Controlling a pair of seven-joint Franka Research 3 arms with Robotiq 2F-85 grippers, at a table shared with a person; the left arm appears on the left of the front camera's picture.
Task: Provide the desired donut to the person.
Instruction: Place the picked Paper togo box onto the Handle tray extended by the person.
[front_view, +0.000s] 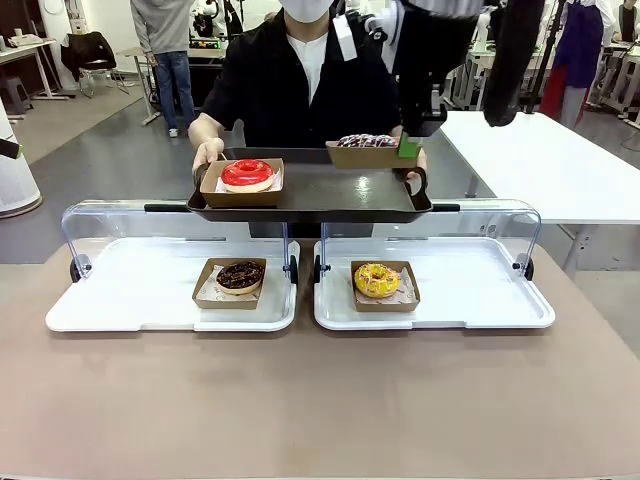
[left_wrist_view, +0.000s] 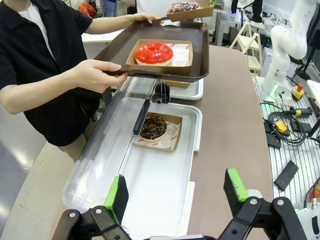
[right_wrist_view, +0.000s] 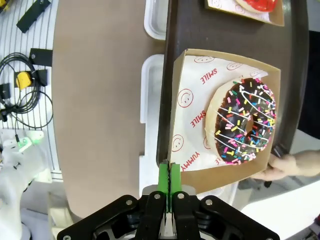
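Risk first: the sprinkle donut's box (right_wrist_view: 227, 125) hangs just above the tray's (front_view: 310, 195) right end, so letting go early could tip it. Right pincer (right_wrist_view: 170, 182) is clamped on the box's wall, donut just beyond its tips. Left pincer (left_wrist_view: 175, 192) stands wide, holding nothing, above the table's near left edge.

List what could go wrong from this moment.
1. The right tool pinches only the edge of the sprinkle donut's box, which hangs above the tray; it could tilt or slip.
2. The person's hand sits beside that box and could get bumped.
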